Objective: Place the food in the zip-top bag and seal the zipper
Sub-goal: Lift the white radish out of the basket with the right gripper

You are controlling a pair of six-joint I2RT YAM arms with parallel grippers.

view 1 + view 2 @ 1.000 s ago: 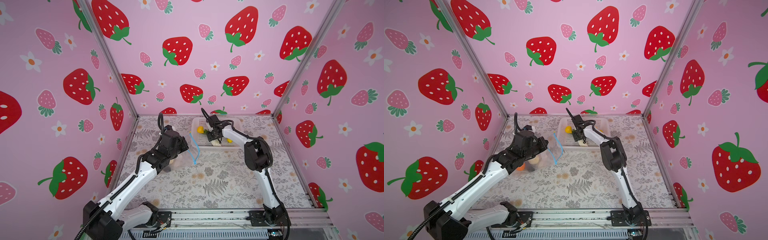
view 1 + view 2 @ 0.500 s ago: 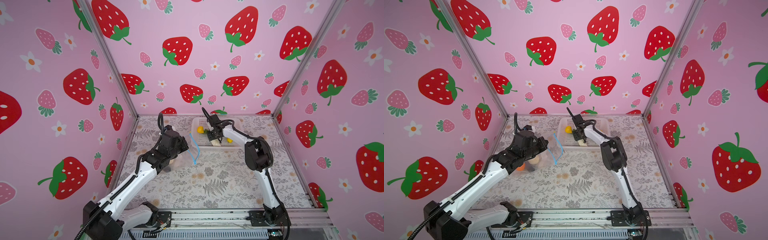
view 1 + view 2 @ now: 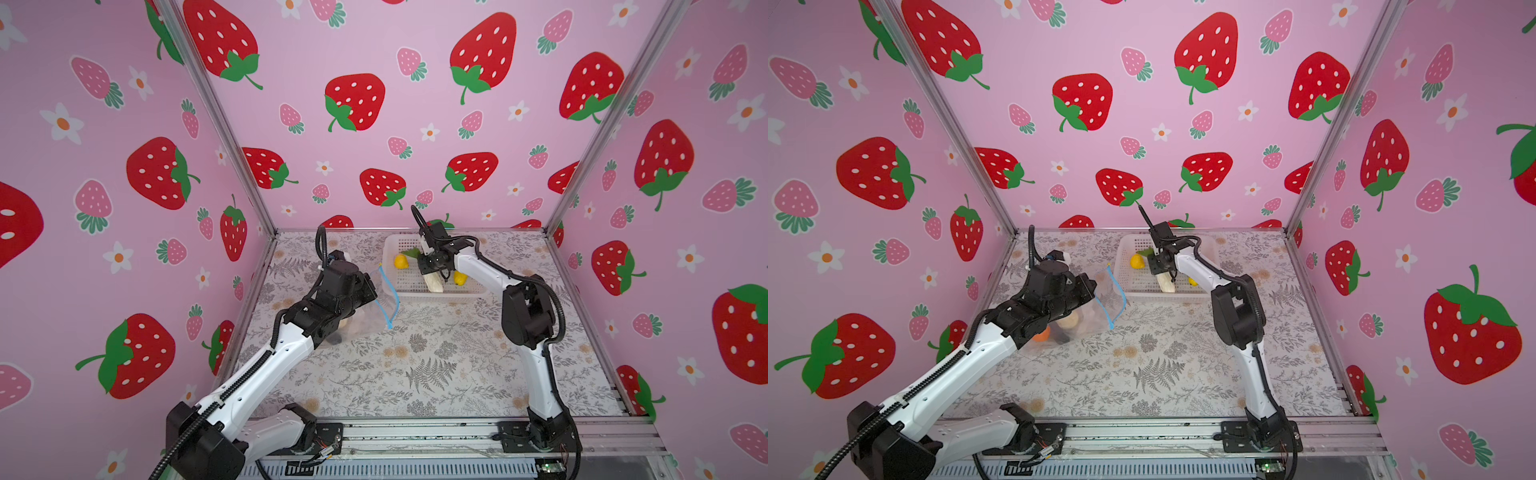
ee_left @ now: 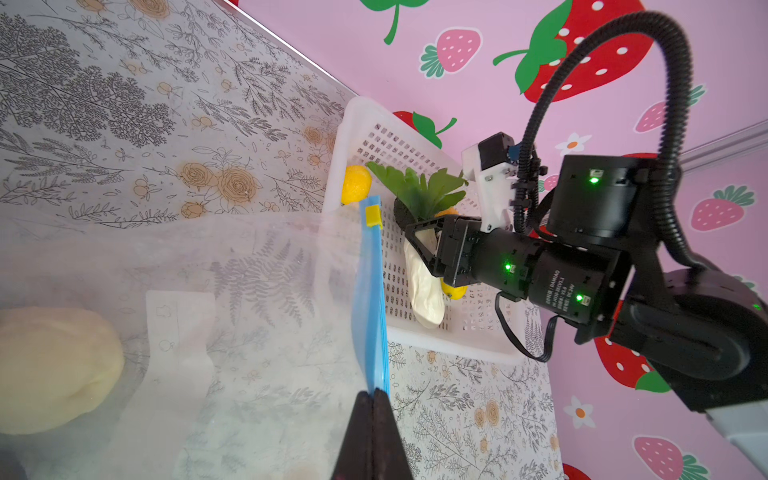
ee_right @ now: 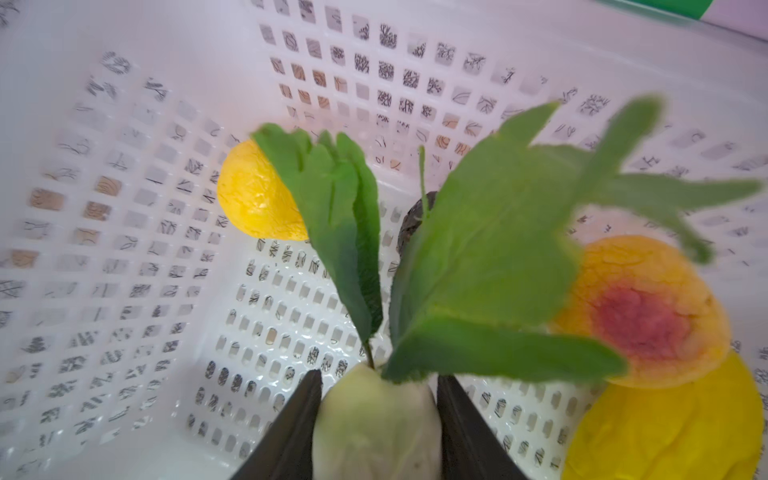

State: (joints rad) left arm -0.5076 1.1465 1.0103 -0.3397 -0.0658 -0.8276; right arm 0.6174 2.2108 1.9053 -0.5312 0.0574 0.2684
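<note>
Two R gripper [image 5: 378, 376] fingers [image 5: 299, 424] press against opposite sides of the radish [image 5: 374, 428], clamping its white body just below the leaves [image 5: 478, 257], which fan out ahead of the jaws. Radish sits tilted inside the basket [image 5: 124, 208]. Near it in the basket: a lemon [image 5: 253, 199] partly behind one leaf, a peach half [image 5: 640, 311] cut face up just beside the leaves, a yellow piece [image 5: 673, 436] touching the peach half, and a dark piece [image 5: 415, 220] mostly hidden behind the leaves.

L gripper [image 4: 374, 399] fingers are pressed together w/ the zipper [image 4: 371, 299] pinched btwn them, at the end away from the yellow tab [image 4: 372, 216]. Zipper edge stands up off the table [image 3: 415, 353], just beside the basket's left wall in both top views. Can't tell if it's sealed. Bag [image 4: 249, 291] lies under the L arm. Through the plastic show a cream piece [image 4: 54, 365], an orange piece [image 3: 1042, 333] and a black piece [image 3: 1061, 337], close together.
</note>
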